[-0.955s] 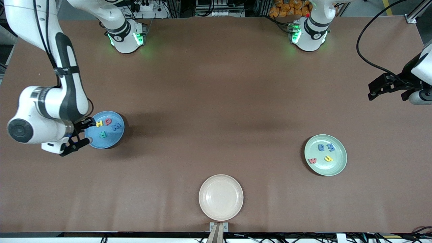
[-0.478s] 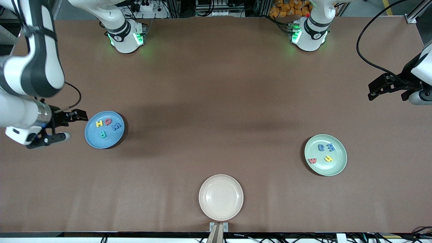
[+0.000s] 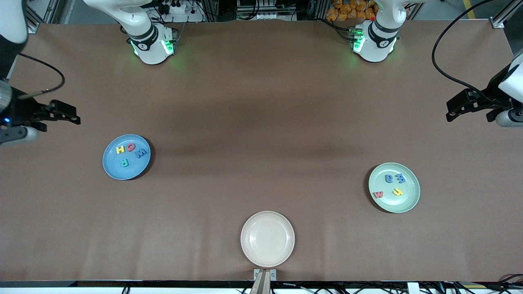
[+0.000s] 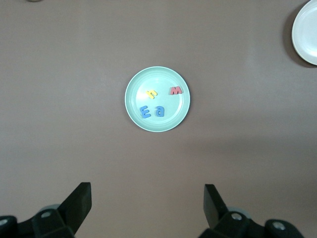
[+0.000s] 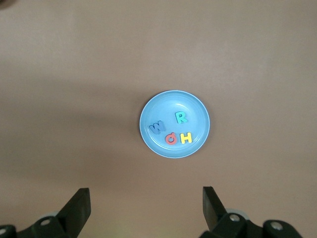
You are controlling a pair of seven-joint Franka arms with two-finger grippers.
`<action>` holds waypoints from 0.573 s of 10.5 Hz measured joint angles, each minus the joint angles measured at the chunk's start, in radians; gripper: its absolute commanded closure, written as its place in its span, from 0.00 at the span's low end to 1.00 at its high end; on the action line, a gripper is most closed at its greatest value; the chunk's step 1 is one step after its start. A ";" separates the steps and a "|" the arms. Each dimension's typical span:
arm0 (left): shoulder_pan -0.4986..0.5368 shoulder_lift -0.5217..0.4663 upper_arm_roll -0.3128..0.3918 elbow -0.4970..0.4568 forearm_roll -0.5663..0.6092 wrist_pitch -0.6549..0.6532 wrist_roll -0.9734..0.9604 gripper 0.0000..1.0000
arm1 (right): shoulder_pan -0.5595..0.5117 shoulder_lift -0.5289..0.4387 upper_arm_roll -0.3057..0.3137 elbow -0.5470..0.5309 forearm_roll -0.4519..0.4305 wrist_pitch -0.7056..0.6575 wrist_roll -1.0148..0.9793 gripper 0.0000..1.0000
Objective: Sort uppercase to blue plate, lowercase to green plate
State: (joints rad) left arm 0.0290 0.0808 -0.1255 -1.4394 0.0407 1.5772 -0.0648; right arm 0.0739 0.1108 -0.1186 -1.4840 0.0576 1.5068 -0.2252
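The blue plate [image 3: 133, 172] lies toward the right arm's end of the table and holds the uppercase letters: yellow H [image 3: 120, 150], red Q [image 3: 130, 147], blue W [image 3: 140, 154] and green R [image 3: 124, 163]. My right gripper [image 3: 55, 125] hangs open and empty, high over the table edge beside that plate [image 5: 173, 101]. The green plate [image 3: 409, 192] at the left arm's end holds the lowercase letters: red w [image 3: 378, 194], blue m [image 3: 400, 178], a blue rounded letter [image 3: 389, 178] and a yellow hooked letter [image 3: 397, 191]. My left gripper [image 3: 472, 119] waits open, high beside that plate [image 4: 158, 79].
A cream plate [image 3: 267, 239] with nothing in it lies near the table's front edge, midway between the two arms. Both arms come in from opposite ends of the table.
My right gripper has opened, pulled away from the blue plate and risen toward the table's end. The yellow H stays on the plate. The left arm has not moved.
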 measured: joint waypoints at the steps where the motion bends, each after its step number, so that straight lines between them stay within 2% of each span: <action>1: 0.000 0.000 -0.001 0.000 0.000 0.000 0.000 0.00 | -0.022 -0.021 0.016 0.000 0.000 -0.006 0.000 0.00; 6: -0.002 -0.003 -0.008 0.000 -0.040 0.000 -0.081 0.00 | -0.042 -0.061 0.023 0.000 -0.003 -0.028 0.025 0.00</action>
State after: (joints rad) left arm 0.0266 0.0780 -0.1334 -1.4391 0.0009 1.5773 -0.1456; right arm 0.0321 0.0497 -0.0958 -1.4845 0.0549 1.4786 -0.1998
